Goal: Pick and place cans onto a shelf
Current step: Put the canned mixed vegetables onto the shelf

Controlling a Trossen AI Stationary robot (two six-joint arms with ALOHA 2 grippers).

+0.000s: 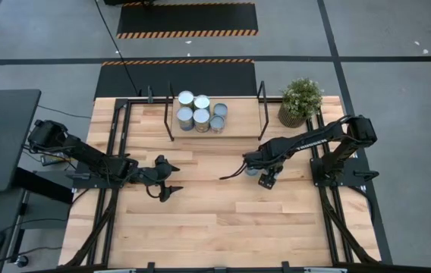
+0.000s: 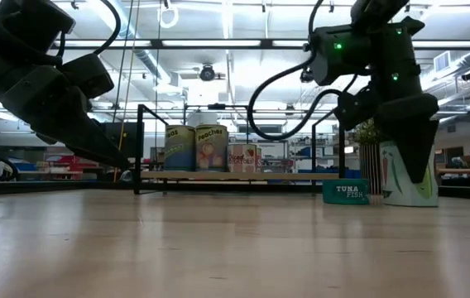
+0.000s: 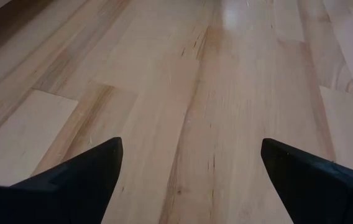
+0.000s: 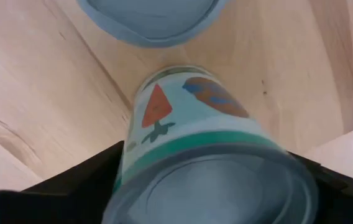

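The right pincer [image 1: 267, 180] grips a carrot-labelled can [image 4: 195, 143], seemingly just above the worktop [image 1: 223, 220] beside a flat tuna can [image 2: 344, 191]. Six cans [image 1: 199, 112] stand on the shelf [image 1: 238, 125] (plant [image 1: 299, 100] alongside). The left pincer [image 1: 171, 188] hovers wide and empty.

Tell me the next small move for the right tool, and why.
Probably lift straight up. The right tool appears to grip the carrot-label can, which seems to stand on the table close beside the tuna can; a sideways start might knock that one. The shelf, already holding several cans, sits at the table's far edge, so height comes first.
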